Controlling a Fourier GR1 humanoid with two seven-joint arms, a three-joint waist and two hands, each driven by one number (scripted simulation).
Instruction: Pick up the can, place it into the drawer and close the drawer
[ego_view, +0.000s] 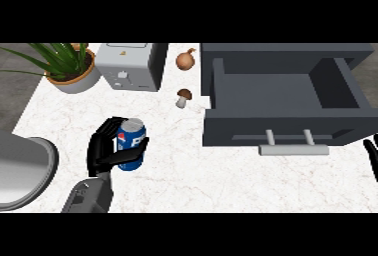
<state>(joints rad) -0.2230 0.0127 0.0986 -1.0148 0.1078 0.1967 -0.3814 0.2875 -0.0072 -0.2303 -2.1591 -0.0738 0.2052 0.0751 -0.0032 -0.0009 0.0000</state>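
Note:
A blue can (133, 142) with a silver top stands on the white marble counter left of centre. My left hand (105, 150) is wrapped round it, fingers and thumb curled across its left side and front. The dark grey drawer (284, 130) at the right stands pulled open, its inside bare, with a silver handle (292, 148) at its front. Only the fingertips of my right hand (370, 155) show at the right edge, below the drawer's front corner.
A potted plant (68, 70) and a grey toaster (131, 66) stand at the back left. An onion (186, 60) and a mushroom (182, 97) lie just left of the drawer. A round metal bowl's rim (40, 170) fills the left edge.

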